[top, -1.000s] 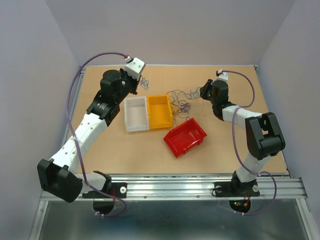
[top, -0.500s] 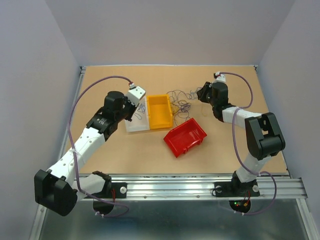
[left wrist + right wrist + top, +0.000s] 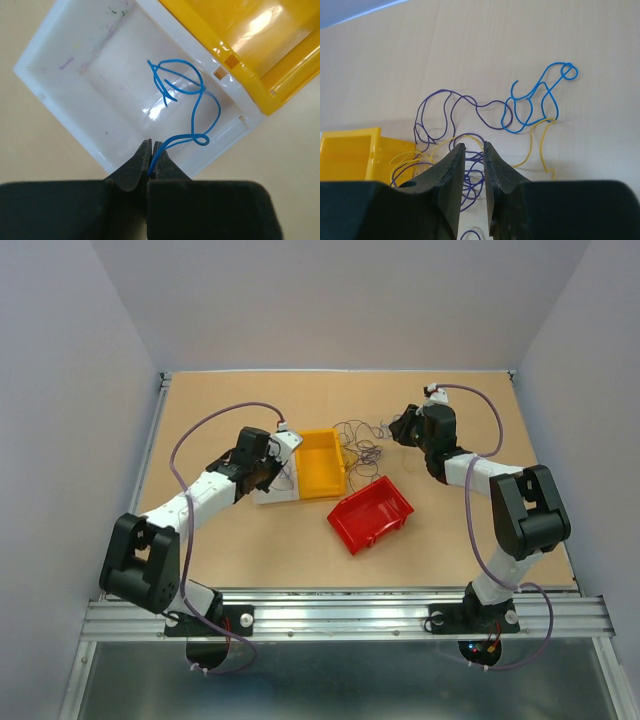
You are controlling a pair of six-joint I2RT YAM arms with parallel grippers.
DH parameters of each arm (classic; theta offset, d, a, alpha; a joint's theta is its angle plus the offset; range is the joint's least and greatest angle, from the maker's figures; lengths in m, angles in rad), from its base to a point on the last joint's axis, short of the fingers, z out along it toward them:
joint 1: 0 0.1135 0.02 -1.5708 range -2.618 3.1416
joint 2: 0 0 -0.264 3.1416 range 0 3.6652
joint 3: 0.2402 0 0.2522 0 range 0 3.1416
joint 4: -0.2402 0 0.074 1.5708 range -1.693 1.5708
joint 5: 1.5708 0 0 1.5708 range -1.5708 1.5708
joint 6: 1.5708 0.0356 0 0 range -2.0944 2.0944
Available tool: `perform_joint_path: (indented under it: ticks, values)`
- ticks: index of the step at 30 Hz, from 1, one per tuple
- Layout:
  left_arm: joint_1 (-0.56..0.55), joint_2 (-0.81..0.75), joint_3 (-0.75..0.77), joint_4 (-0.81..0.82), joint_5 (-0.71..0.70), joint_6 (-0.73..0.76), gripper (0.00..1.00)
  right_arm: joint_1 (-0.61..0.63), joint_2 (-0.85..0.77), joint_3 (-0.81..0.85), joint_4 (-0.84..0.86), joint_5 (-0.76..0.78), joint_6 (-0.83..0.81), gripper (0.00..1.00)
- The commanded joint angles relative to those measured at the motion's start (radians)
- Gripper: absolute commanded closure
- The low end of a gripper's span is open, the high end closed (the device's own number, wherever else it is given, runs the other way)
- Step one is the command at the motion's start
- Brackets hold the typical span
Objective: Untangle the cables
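- Left gripper (image 3: 151, 150) is pinched shut on a blue wire (image 3: 196, 105), over the white bin (image 3: 95, 85).
- Right gripper (image 3: 474, 146) is spread a little above the tangled cables (image 3: 470, 136), right of the yellow bin.

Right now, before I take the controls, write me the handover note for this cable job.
Grippers: the left gripper is shut on one blue wire, which dangles over the white bin. The right gripper has its jaws narrowly apart above the tangle and grips nothing that I can see.
Where: the tangle of purple, yellow and blue wires lies beside the yellow bin; the red bin sits nearer, tilted.
Done: one blue wire is separated.
Left: probably drop it in the white bin, then separate the rest.
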Motion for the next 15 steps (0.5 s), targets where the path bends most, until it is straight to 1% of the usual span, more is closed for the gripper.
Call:
perform_joint_path:
  ticks: [1, 5, 10, 12, 15]
  values:
    - [0.011, 0.065, 0.076, 0.03, -0.063, 0.008, 0.96, 0.003, -0.021, -0.007, 0.062, -0.056, -0.026, 0.73]
    - [0.03, 0.15, 0.128, 0.021, -0.072, 0.013, 0.96, 0.003, -0.019, -0.005, 0.068, -0.094, -0.036, 0.73]
    - [0.031, 0.283, 0.209, -0.038, -0.074, 0.02, 0.96, 0.004, -0.013, -0.001, 0.068, -0.116, -0.042, 0.72]
    - [0.03, 0.323, 0.213, -0.038, -0.064, 0.016, 0.95, 0.003, -0.013, 0.001, 0.069, -0.125, -0.043, 0.73]
    - [0.03, 0.328, 0.197, -0.015, -0.067, 0.011, 0.75, 0.004, -0.012, 0.001, 0.069, -0.134, -0.043, 0.72]
